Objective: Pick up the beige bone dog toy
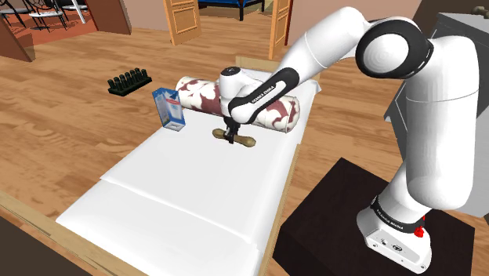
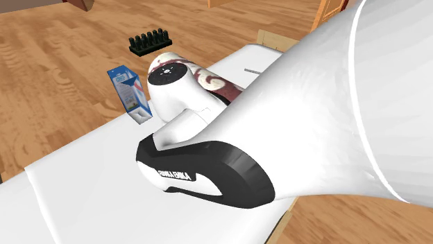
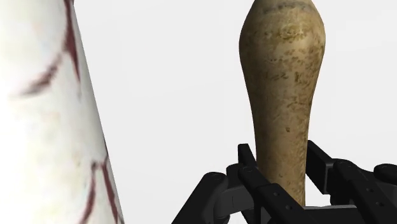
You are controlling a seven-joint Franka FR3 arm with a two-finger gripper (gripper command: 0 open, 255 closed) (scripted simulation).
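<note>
Hand [image 1: 230, 137] points down at the middle of the shoulder view, its fingers [image 3: 250, 167] clamped on the shaft of the beige bone toy [image 3: 280, 76], which lies on the white bed [image 1: 180, 196]. Just above it lies a maroon-patterned bolster [image 1: 196, 92], and a blue carton [image 1: 170, 108] stands further left.

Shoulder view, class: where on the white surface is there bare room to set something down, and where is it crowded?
Free: the wide stretch of the white surface from the bone toy toward that view's lower left. Crowded: the far end, where the blue carton, the patterned bolster and the gripper clasping the bone toy sit close together.
</note>
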